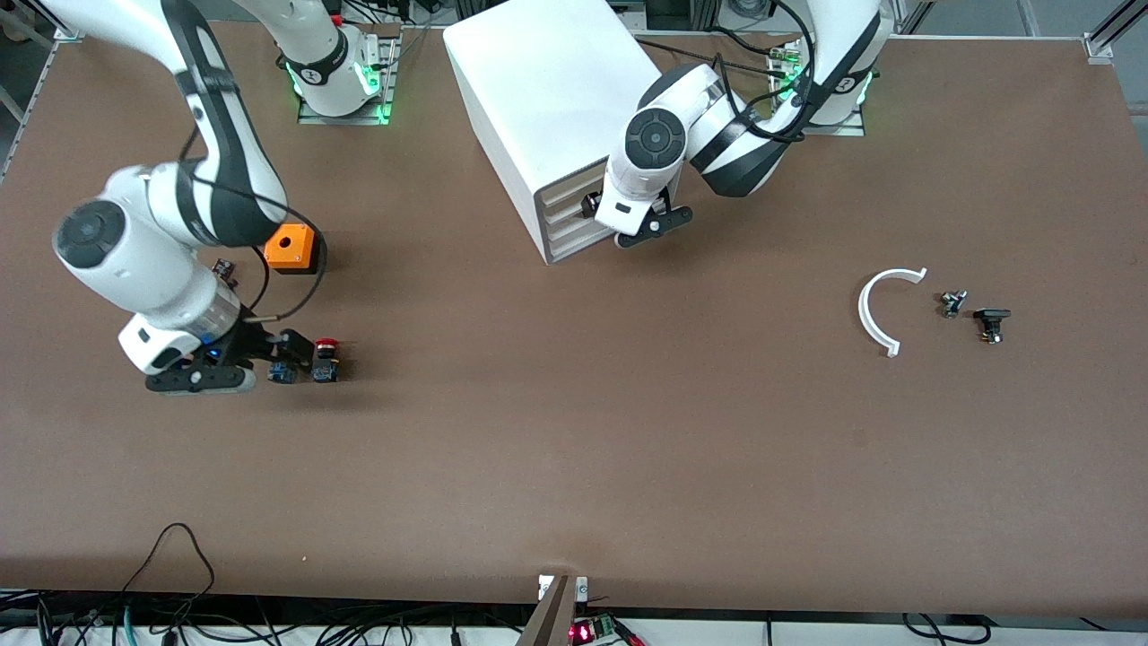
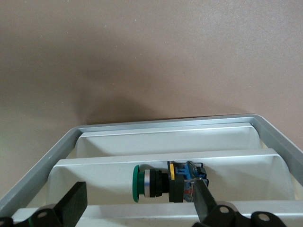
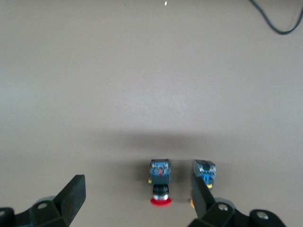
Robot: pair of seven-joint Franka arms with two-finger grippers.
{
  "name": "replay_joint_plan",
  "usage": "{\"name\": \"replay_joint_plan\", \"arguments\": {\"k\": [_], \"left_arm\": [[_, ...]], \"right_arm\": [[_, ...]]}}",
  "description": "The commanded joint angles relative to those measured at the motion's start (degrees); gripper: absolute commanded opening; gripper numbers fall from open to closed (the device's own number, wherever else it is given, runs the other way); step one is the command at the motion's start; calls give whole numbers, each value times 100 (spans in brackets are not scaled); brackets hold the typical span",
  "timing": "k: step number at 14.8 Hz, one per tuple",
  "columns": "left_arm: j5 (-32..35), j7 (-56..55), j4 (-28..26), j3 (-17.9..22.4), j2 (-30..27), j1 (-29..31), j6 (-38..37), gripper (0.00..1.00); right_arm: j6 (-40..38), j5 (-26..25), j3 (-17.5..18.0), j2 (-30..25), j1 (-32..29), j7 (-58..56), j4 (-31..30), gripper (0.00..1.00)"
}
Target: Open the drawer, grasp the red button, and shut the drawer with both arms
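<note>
The red-capped button [image 1: 326, 357] lies on the table toward the right arm's end, beside a similar blue-bodied button [image 1: 282, 371]. In the right wrist view the red-capped button [image 3: 160, 182] lies between my open fingers and the other button [image 3: 204, 171] appears beside one finger. My right gripper [image 1: 289, 357] [image 3: 137, 198] is open, high over them. My left gripper [image 1: 603, 221] [image 2: 139, 204] is open at the front of the white cabinet [image 1: 538, 81]. Its fingers flank a green-capped button [image 2: 165, 180] lying in a white drawer tray [image 2: 94, 175]. Which drawer this is I cannot tell.
An orange box [image 1: 291, 247] stands beside the right arm, farther from the front camera than the buttons. A white curved piece [image 1: 874, 314] and two small dark parts [image 1: 952, 302] [image 1: 991, 323] lie toward the left arm's end.
</note>
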Motion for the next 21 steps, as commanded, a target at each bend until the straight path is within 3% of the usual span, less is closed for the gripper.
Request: {"name": "replay_joint_plan", "arguments": {"k": [1, 8, 11, 12, 14, 18, 21], "left_arm": [[-85, 75, -5, -45, -287, 86, -237, 99], [1005, 1436, 1303, -18, -498, 858, -1984, 99], [1400, 2436, 1857, -10, -498, 1289, -2425, 99], [1575, 2823, 2059, -18, -498, 1446, -2591, 99], [1726, 3718, 2429, -10, -498, 1798, -2777, 99], [1727, 5424, 2878, -18, -498, 2527, -2786, 99], [1718, 6418, 3193, -27, -525, 2993, -2952, 99]], "right_arm": [[-462, -124, 40, -598, -11, 386, -74, 100], [-1551, -441, 58, -1417, -11, 378, 22, 100], [-2569, -362, 110, -1426, -89, 369, 539, 100], [-2816, -362, 302, -1400, -264, 361, 732, 100], [-3273, -362, 698, -1391, -660, 247, 1084, 100], [-4021, -362, 928, -1312, -977, 18, 1700, 100], [-4119, -370, 937, -1321, -942, 88, 1815, 100]]}}
